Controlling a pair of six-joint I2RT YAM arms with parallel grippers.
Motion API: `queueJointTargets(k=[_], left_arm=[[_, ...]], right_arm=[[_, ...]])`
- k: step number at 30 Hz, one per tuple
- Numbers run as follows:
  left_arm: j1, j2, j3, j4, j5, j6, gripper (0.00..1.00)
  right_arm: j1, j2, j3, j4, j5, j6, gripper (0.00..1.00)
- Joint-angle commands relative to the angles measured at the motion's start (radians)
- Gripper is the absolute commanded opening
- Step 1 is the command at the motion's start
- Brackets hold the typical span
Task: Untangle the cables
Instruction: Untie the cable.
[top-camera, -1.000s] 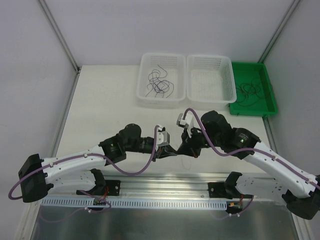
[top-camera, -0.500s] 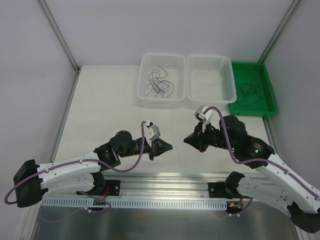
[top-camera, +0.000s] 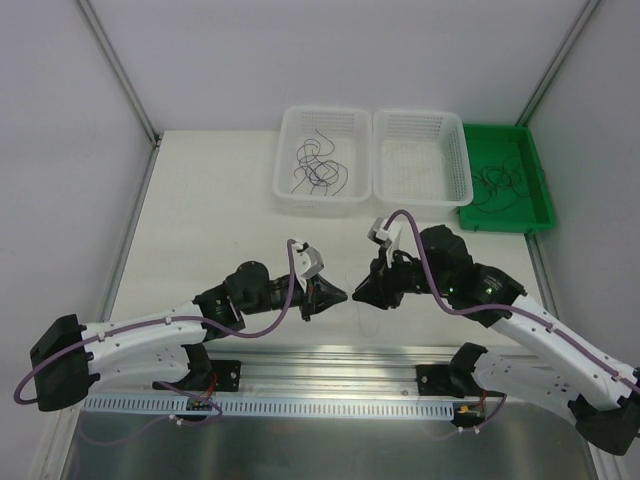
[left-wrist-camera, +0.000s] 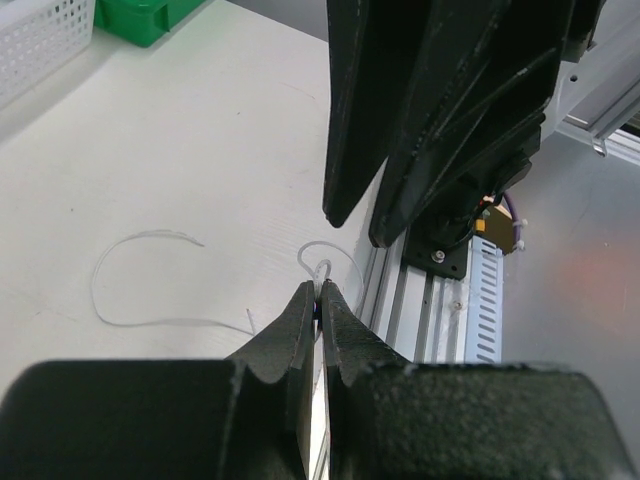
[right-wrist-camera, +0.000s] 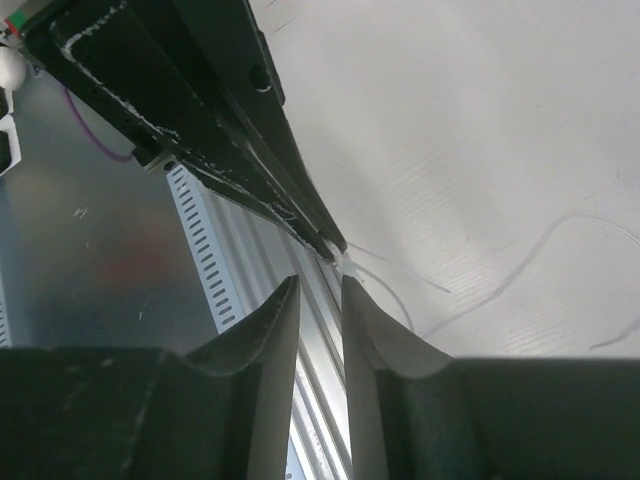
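My left gripper (left-wrist-camera: 320, 288) is shut on a hair-thin pale cable (left-wrist-camera: 322, 268), pinched at a small loop just above the table's near edge. From that loop, one strand (left-wrist-camera: 150, 234) trails in an arc across the white tabletop. My right gripper (right-wrist-camera: 320, 282) is open, its tips stopping just short of the pinched loop (right-wrist-camera: 349, 262) and facing the left gripper (right-wrist-camera: 300, 210). In the top view the left gripper (top-camera: 340, 296) and right gripper (top-camera: 360, 296) nearly meet tip to tip. More dark curly cables (top-camera: 318, 170) lie in a basket, and others (top-camera: 498, 183) in the green tray.
Along the far edge stand a white basket (top-camera: 290, 192), a second white basket (top-camera: 420, 197) and a green tray (top-camera: 540, 215). The aluminium rail (top-camera: 330, 365) with the arm bases runs right below the grippers. Grey walls enclose the table.
The grippers drew apart, then came back tip to tip. The right gripper's jaws have opened. The left gripper stays shut on the cable.
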Motion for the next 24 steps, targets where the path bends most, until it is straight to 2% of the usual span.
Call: queueJointTargets(k=[1, 8, 24], left_arm=[[-0.001, 0.004, 0.039, 0.055, 0.006, -0.018, 0.0], [-0.001, 0.006, 0.05, 0.058, 0.028, -0.021, 0.0], [-0.001, 0.014, 0.056, 0.061, 0.065, -0.024, 0.0]], right_arm=[[-0.003, 0.008, 0.008, 0.044, -0.105, -0.037, 0.27], [-0.003, 0.045, 0.014, 0.03, -0.121, -0.055, 0.29], [-0.003, 0.05, 0.029, -0.004, -0.024, -0.074, 0.25]])
